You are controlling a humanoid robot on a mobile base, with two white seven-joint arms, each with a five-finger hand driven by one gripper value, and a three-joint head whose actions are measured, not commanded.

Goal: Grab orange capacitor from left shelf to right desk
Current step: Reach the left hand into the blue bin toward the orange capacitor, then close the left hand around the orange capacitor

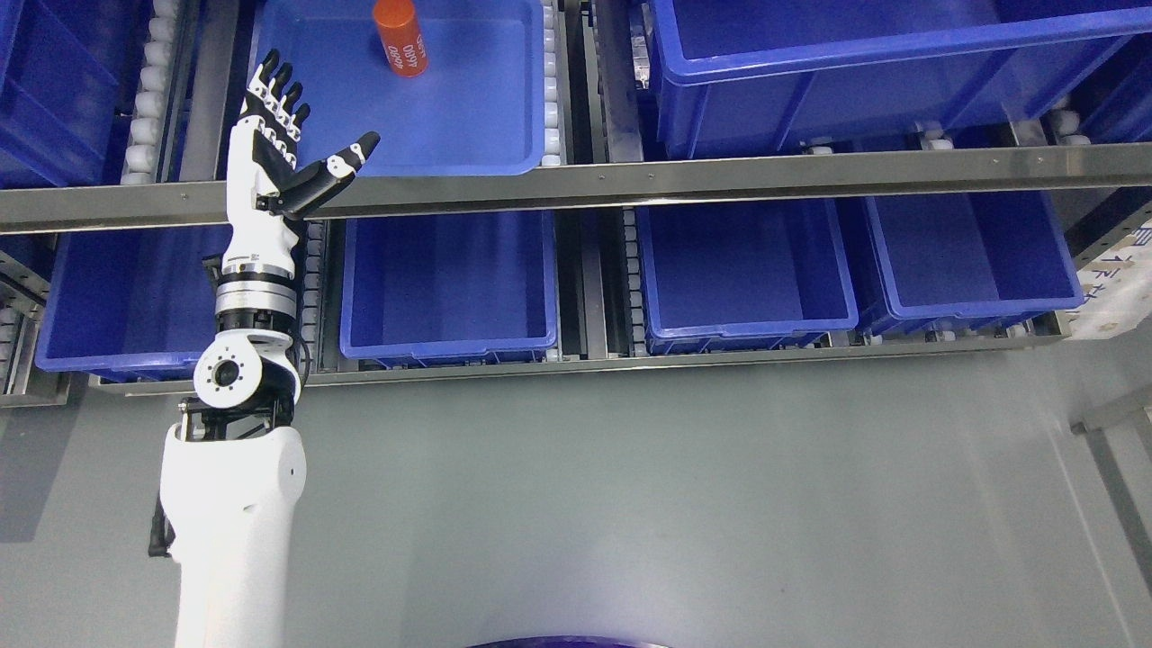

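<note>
An orange cylindrical capacitor (400, 37) with white print lies in a shallow blue tray (468, 126) on the upper shelf level, near the tray's back. My left hand (310, 126) is raised in front of the shelf rail, at the tray's left front corner, below and left of the capacitor. Its fingers (279, 90) point up and its thumb (346, 162) spreads right; it is open and holds nothing. The right arm is out of view.
A steel shelf rail (720, 180) crosses the view. Several empty blue bins (450, 279) sit on the lower level, and a large blue bin (855, 72) sits upper right. Grey floor (675, 495) lies below. A table corner (1116, 423) shows at the right.
</note>
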